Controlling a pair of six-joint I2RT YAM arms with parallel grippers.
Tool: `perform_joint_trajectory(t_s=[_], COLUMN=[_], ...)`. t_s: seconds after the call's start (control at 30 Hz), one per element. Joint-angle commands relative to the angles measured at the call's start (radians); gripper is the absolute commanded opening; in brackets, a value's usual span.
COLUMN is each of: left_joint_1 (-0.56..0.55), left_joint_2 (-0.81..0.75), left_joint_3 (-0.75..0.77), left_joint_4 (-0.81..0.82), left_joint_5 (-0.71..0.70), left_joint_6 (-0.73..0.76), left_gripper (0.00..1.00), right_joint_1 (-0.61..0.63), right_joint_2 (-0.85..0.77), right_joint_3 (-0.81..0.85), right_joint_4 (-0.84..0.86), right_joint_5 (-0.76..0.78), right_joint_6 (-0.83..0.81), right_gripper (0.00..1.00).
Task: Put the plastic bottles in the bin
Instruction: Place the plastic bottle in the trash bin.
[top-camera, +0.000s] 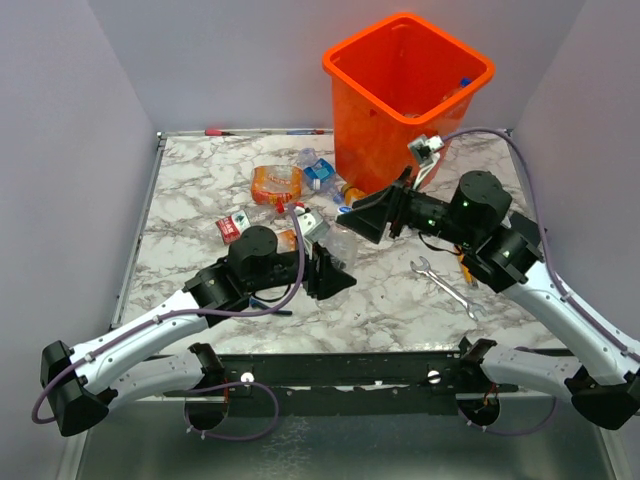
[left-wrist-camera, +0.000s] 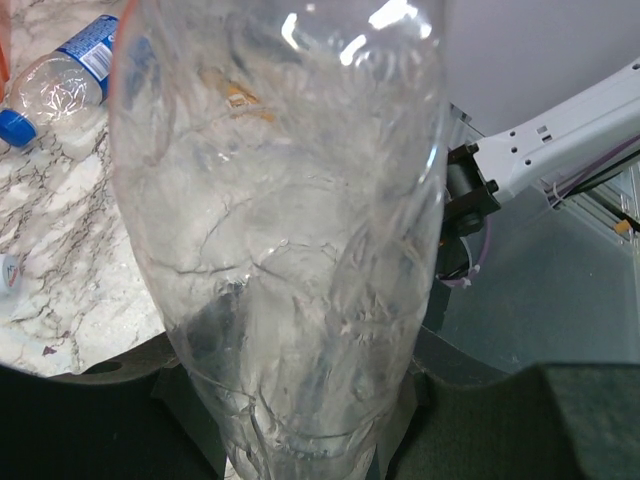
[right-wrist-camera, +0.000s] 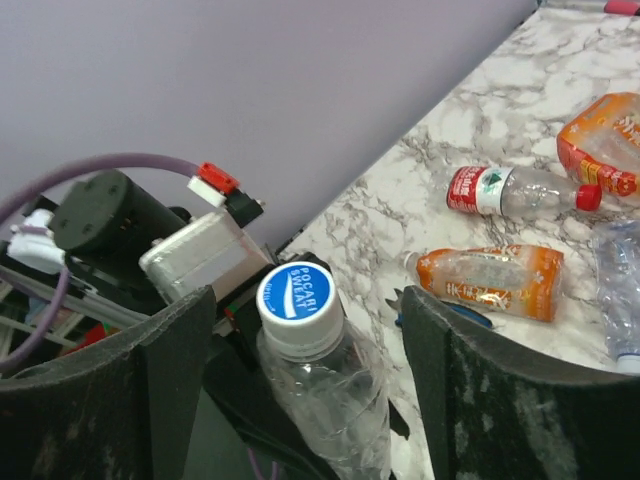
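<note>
Orange bin (top-camera: 385, 130) stands at far right of table (top-camera: 400, 300). Left gripper (top-camera: 335, 272) is clamped on clear bottle (left-wrist-camera: 290, 250). Right gripper (right-wrist-camera: 305, 325) has fingers apart, either side of its blue cap (right-wrist-camera: 295, 293), not touching. Other bottles (top-camera: 277, 183) lie left of bin.

We take this for a robotics lab test cell: a marble-patterned table (top-camera: 400, 300) is boxed in by plain lilac walls (top-camera: 70, 150) on its left, far and right sides. Along the table's near edge a black rail (top-camera: 340, 372) carries the left arm (top-camera: 140, 330) and the right arm (top-camera: 562, 300), with purple cables (top-camera: 490, 132) looping above the table.
</note>
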Motion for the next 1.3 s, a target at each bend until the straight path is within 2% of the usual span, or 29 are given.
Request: perform_joint_trajectory(t_s=[0.0,0.1,0.13,0.17,0.23,0.27,0.3,0.37,0.4,0.43,0.5,0.63,0.77,0.87,0.93,1.13,1.27], left_joint_1=[-0.006,-0.009,-0.010,-0.011,-0.013,-0.015,-0.014,-0.015,-0.014,-0.015,-0.014,-0.014,-0.014,-0.015,-0.014,-0.014,-0.014], left_joint_2=[-0.011,-0.014,-0.015,-0.016,-0.019,-0.021,-0.024,-0.031,-0.039,-0.051,-0.084,-0.197,-0.338,-0.430,-0.478,-0.553,-0.560], left_joint_3=[0.045,0.046,0.046,0.046,0.046,0.045,0.045,0.046,0.048,0.048,0.045,0.018,-0.058,-0.106,-0.133,-0.166,-0.131], left_joint_4=[-0.021,-0.022,-0.022,-0.022,-0.023,-0.022,-0.023,-0.029,-0.032,-0.036,-0.041,-0.041,-0.033,-0.024,-0.012,-0.051,-0.167], left_joint_5=[0.013,0.011,0.011,0.009,0.001,-0.004,-0.011,-0.039,-0.064,-0.099,-0.165,-0.374,-0.536,-0.587,-0.597,-0.652,-0.702], left_joint_6=[0.011,-0.002,-0.005,-0.007,-0.010,-0.013,-0.017,-0.026,-0.030,-0.035,-0.039,-0.048,-0.071,-0.088,-0.100,-0.179,-0.230], left_gripper=[0.03,0.03,0.03,0.03,0.04,0.09,0.24,0.68,0.94,0.99,0.99,0.99,0.99,0.99,0.99,0.99,0.99], right_joint_1=[0.048,0.076,0.079,0.080,0.080,0.080,0.080,0.080,0.080,0.080,0.080,0.080,0.080,0.068,0.008,-0.190,-0.282], right_joint_2=[0.049,0.075,0.076,0.074,0.068,0.062,0.053,0.036,0.025,0.017,0.001,-0.002,0.031,0.158,0.273,0.499,0.682], right_joint_3=[0.035,0.044,0.037,0.030,0.019,0.013,0.008,0.010,0.022,0.045,0.126,0.378,0.474,0.571,0.664,0.814,0.978], right_joint_4=[-0.009,-0.049,-0.050,-0.047,-0.042,-0.036,-0.028,-0.024,-0.035,-0.058,-0.133,-0.236,-0.037,0.154,0.202,0.250,0.128], right_joint_5=[-0.011,0.035,0.045,0.050,0.063,0.067,0.074,0.097,0.119,0.151,0.250,0.579,0.913,1.094,1.126,1.038,0.994], right_joint_6=[-0.016,-0.026,-0.022,-0.017,-0.009,-0.006,-0.002,-0.003,-0.014,-0.030,-0.089,-0.260,-0.503,-0.738,-0.802,-0.649,-0.553], right_gripper=[0.74,0.61,0.51,0.46,0.25,0.15,0.04,0.00,0.00,0.00,0.00,0.00,0.00,0.00,0.00,0.00,0.00])
